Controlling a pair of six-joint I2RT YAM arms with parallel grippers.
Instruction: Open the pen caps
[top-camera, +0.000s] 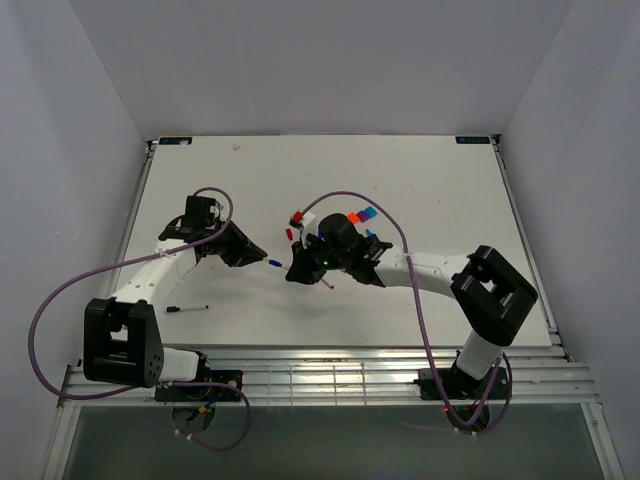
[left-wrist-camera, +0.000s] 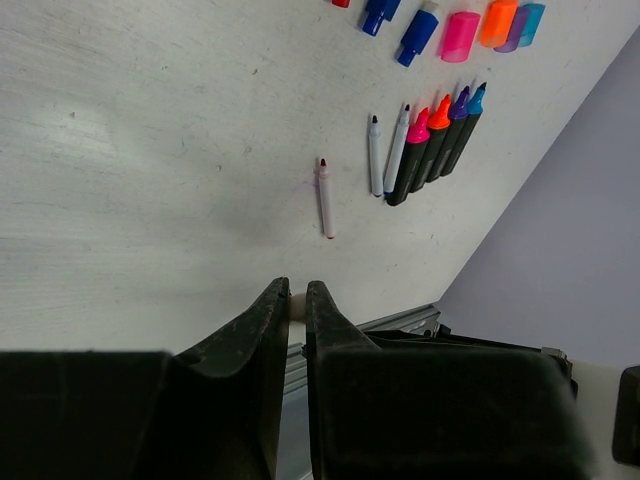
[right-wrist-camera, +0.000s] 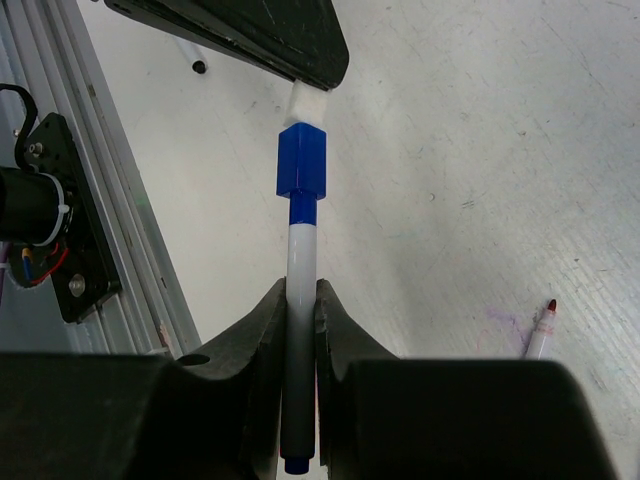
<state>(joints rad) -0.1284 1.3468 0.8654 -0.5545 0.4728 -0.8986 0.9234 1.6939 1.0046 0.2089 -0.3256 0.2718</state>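
Just ahead of right pincer (right-wrist-camera: 302, 290), blue cap (right-wrist-camera: 301, 162).

Left arm (top-camera: 160, 268) and right arm (top-camera: 430, 268) angled inward, tips nearly meeting; left gripper (left-wrist-camera: 297, 290) pinched narrow; right gripper (right-wrist-camera: 300, 292) pinched tight

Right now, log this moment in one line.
left pincer shut on white pen | right pincer shut on white pen | blue cap on

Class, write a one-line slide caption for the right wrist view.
Right gripper clamps a white pen while the left gripper pinches the tip of its blue cap.
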